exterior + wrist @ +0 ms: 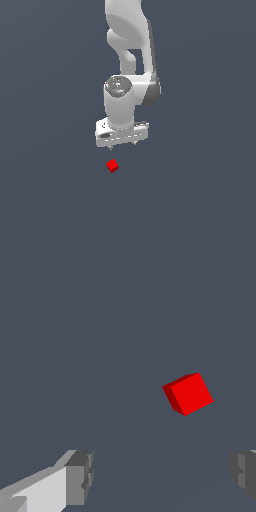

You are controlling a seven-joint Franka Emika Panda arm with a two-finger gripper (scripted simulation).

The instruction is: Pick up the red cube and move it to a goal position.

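The red cube point(112, 166) is a tiny bright red block lying on the flat grey surface, turned at an angle. My white gripper point(123, 145) hangs above and just behind it, apart from it, with its short fingertips pointing down. In the wrist view the red cube point(188, 394) lies ahead of the two grey fingertips point(80, 476), which stand wide apart with nothing between them. The gripper point(162, 476) is open and empty.
The white arm point(131, 45) rises from the gripper to the top of the exterior view. The plain grey surface point(200, 200) fills the rest of both views. No goal marker shows.
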